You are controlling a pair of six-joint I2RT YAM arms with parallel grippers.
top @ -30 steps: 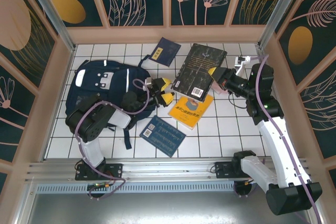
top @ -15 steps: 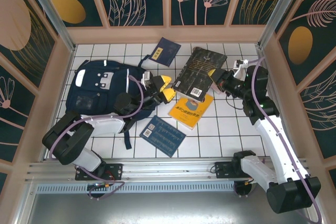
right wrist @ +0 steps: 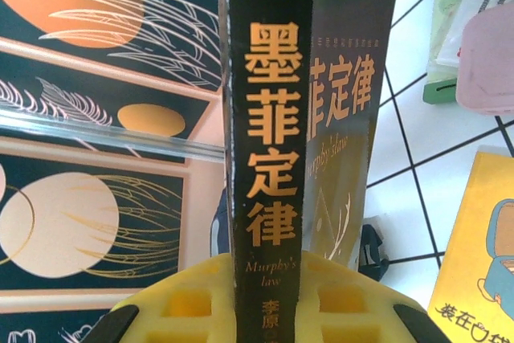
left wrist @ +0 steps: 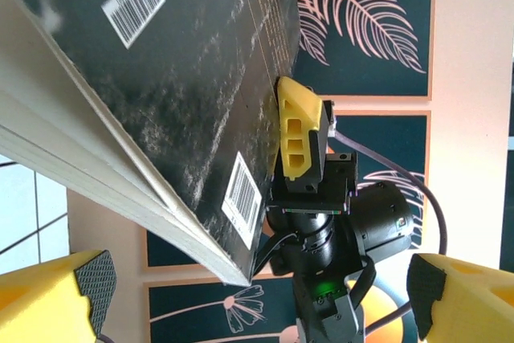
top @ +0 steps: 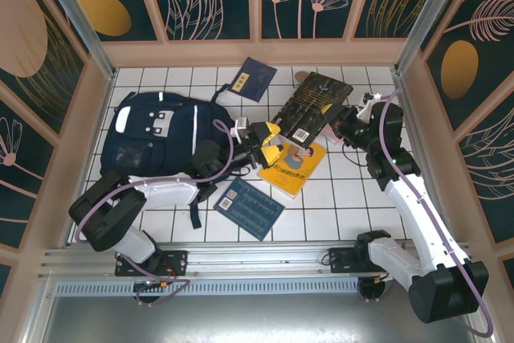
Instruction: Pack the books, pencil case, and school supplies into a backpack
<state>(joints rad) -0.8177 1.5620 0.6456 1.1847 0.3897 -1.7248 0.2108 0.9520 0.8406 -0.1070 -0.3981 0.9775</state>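
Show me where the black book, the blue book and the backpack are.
black book [top: 309, 102], top view, middle of its cover
blue book [top: 249, 208], top view, middle of its cover
backpack [top: 148, 140], top view, front panel

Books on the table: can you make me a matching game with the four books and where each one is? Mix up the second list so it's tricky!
Things
1. black book
2. yellow book
3. blue book
4. navy booklet

Places
A. lying flat, nearest the near edge of the table
B. lying flat at the far end of the table
C. tilted up off the table, clamped in the right gripper
D. lying flat in the middle of the table

Right pairs: 1-C, 2-D, 3-A, 4-B
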